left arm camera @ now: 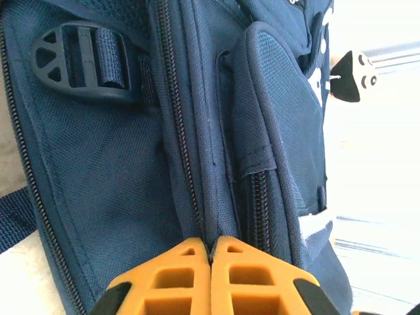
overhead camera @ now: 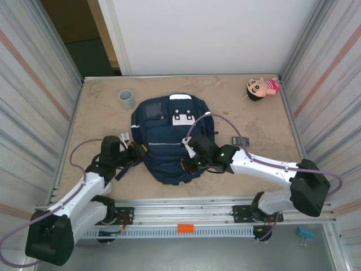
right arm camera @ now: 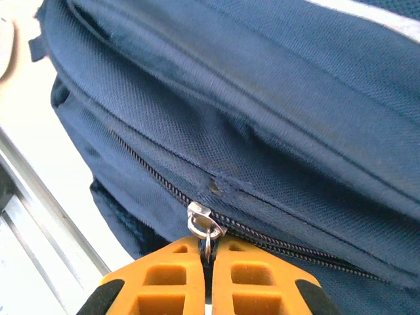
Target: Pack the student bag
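Student bag: your right gripper pinches the zipper pull at its tips, presumably to open it. Left gripper, closed tight, apparently nips bag fabric to brace.

Both arms reach forward, jaws closed.
Left gripper is pressed shut; right gripper pinches a zipper pull between its jaws.

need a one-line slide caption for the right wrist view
The right tool pinches the zipper pull on the navy student bag, jaws closed.
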`<action>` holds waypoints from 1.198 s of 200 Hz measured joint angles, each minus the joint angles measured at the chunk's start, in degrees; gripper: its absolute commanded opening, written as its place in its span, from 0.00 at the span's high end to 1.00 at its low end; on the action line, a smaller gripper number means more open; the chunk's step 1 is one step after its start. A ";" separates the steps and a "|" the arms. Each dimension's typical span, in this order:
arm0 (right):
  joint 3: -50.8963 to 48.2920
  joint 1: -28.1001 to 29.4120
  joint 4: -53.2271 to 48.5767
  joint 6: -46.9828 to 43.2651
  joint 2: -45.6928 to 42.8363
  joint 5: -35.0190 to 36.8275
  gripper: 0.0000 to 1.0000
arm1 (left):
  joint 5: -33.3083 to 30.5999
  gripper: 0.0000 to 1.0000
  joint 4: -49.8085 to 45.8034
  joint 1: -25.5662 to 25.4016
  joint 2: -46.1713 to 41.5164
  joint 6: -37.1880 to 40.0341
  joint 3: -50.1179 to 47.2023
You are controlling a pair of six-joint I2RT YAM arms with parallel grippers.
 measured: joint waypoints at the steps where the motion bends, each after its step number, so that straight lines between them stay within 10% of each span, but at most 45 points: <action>1: -0.02 0.07 0.11 0.00 0.00 0.00 1.00 | 0.02 1.00 -0.04 0.09 0.13 0.07 0.07; 75: 0.22 5.20 8.85 3.76 4.31 2.12 1.00 | 0.55 0.75 -3.85 3.80 9.22 5.53 8.44; 132: 3.61 5.66 9.75 4.55 8.63 2.54 1.00 | 0.50 0.47 -8.55 3.72 -5.18 3.41 5.40; 239: 5.40 5.79 10.29 4.39 11.87 1.16 1.00 | -3.91 0.40 -8.35 -13.77 -5.66 -3.87 1.73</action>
